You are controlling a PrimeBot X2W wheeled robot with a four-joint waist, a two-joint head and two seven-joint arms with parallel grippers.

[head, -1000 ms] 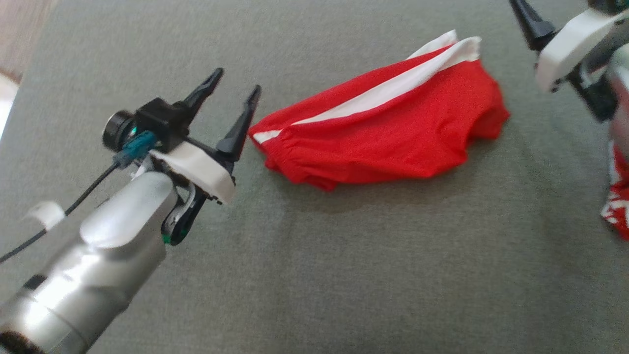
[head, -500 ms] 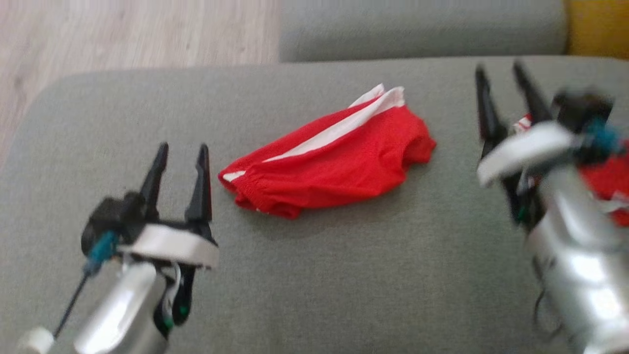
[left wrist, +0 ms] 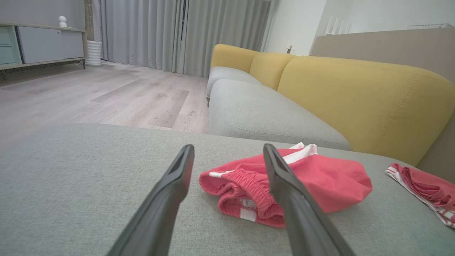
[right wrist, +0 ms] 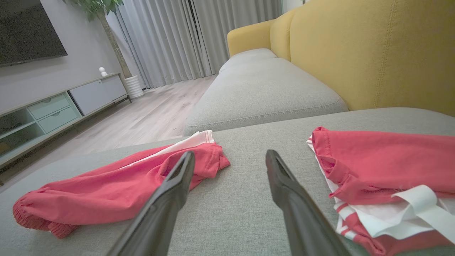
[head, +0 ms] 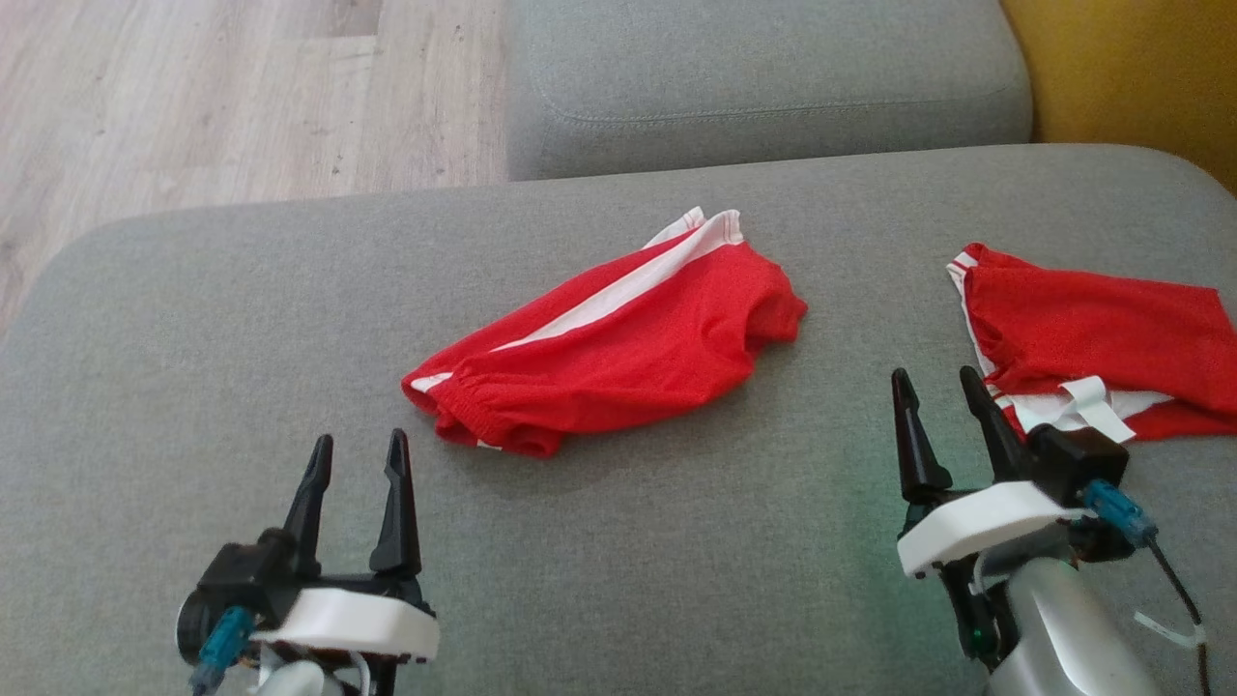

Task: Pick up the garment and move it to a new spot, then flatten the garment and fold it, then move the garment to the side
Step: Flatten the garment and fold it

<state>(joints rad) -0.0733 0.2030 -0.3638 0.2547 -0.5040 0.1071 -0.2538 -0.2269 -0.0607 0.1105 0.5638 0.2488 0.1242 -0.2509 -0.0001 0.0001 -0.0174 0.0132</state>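
Cushion (left wrist: 71, 170), garment (left wrist: 330, 181) partly behind left hand (left wrist: 228, 147)

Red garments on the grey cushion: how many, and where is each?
2. A red, white-striped fabric garment lies centrally on the grey sofa cushion; a red garment with white trim lies at its right edge.
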